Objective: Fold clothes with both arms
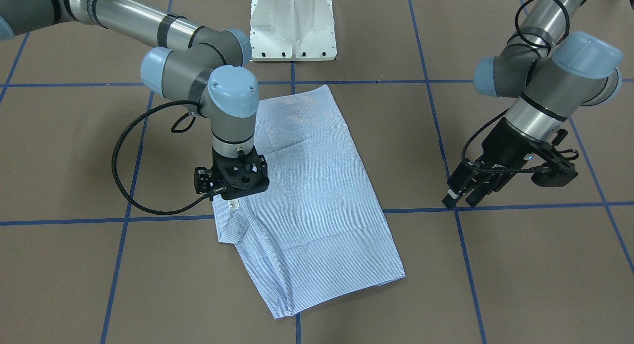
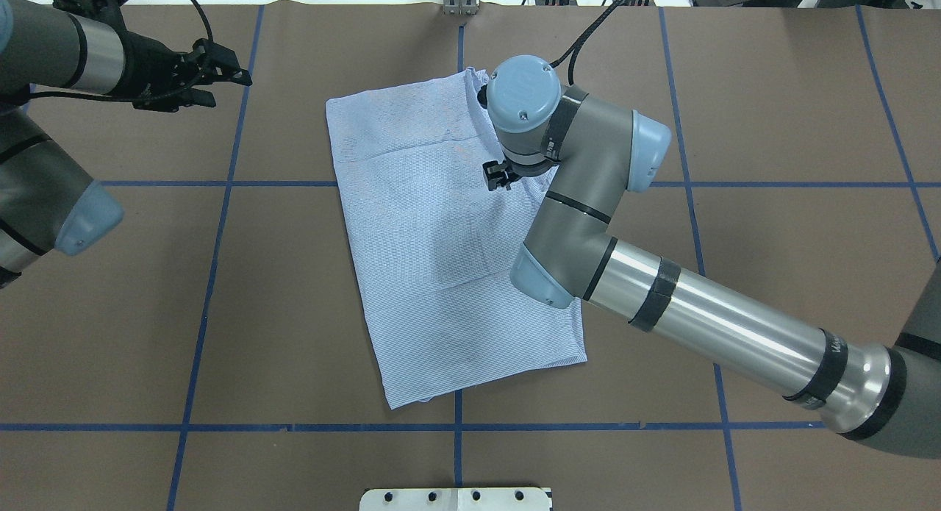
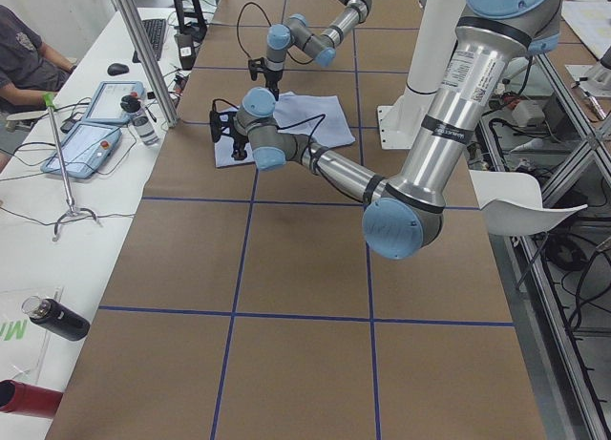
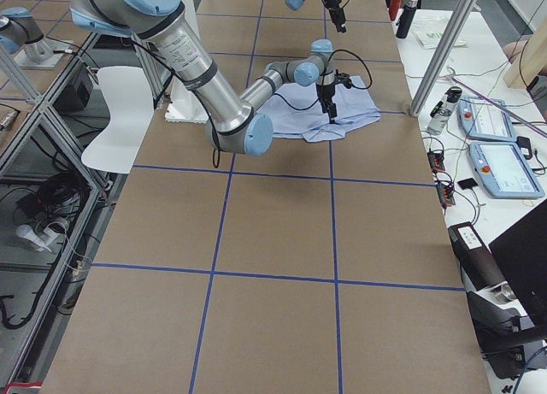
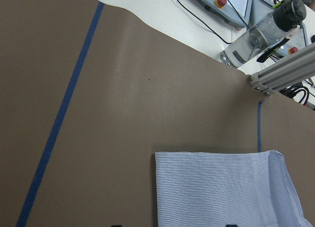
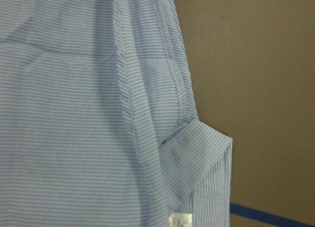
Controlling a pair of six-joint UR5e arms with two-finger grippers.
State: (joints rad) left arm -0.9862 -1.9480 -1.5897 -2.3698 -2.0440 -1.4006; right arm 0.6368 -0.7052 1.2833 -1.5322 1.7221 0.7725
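Observation:
The clothes are one light blue striped shirt [image 1: 317,195] [image 2: 426,246], folded into a long rectangle and lying flat and slanted on the brown table. My right gripper [image 1: 235,185] [image 2: 498,176] points straight down onto the shirt's collar edge, beside the white neck label [image 1: 233,204] [image 6: 179,219]. It is open. The right wrist view shows the shirt [image 6: 74,138] close up and some of the table. My left gripper [image 1: 463,200] [image 2: 224,84] hangs open and empty over bare table, well off the shirt's far corner [image 5: 221,187].
The white pedestal base [image 1: 292,27] stands at the robot's side of the table. Blue tape lines [image 1: 426,81] grid the brown surface. Beyond the far edge are a metal post [image 5: 280,72], a bottle [image 5: 266,32], teach pendants [image 3: 91,144] and a seated person [image 3: 24,58].

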